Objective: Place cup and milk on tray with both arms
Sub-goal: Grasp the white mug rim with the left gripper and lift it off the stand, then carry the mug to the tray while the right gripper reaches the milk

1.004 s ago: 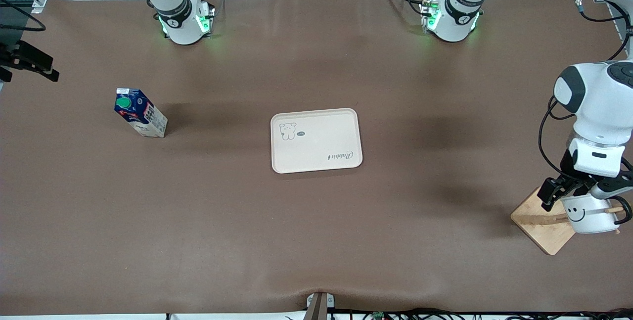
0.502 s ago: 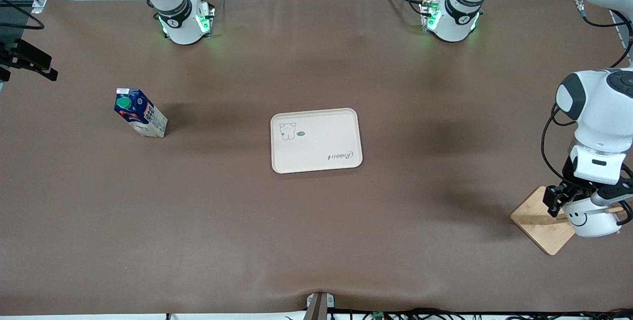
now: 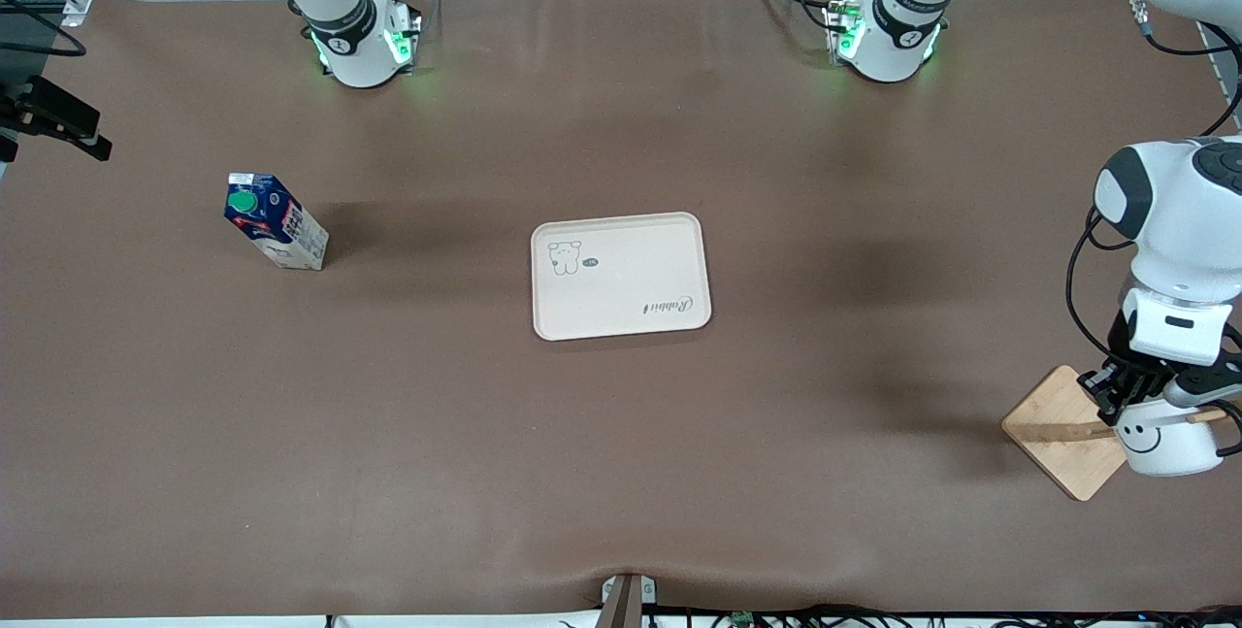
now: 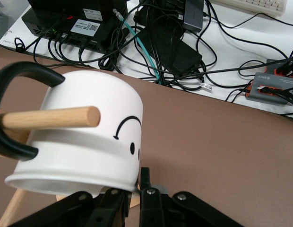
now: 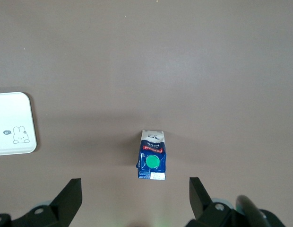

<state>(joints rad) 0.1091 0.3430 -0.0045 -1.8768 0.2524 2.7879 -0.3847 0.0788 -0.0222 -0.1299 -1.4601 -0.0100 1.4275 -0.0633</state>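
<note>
The white smiley cup (image 3: 1164, 439) hangs by its black handle on a wooden peg (image 4: 52, 117) of the rack at the left arm's end of the table. My left gripper (image 3: 1116, 393) is shut on the cup's rim (image 4: 80, 177), with one finger (image 4: 145, 182) outside the wall and the other inside. The dark-blue milk carton (image 3: 277, 232) with a green cap stands toward the right arm's end. My right gripper (image 5: 134, 184) is open, high over the milk (image 5: 152, 161). The beige tray (image 3: 621, 276) lies mid-table, nothing on it.
The square wooden rack base (image 3: 1058, 434) lies under the cup near the table's edge at the left arm's end. One end of the tray (image 5: 12, 124) shows in the right wrist view. Brown table surface lies between the tray and both objects.
My left gripper and the cup have shifted together a little toward the front camera and the table's end, with the peg still through the handle. The milk and tray have not moved.
</note>
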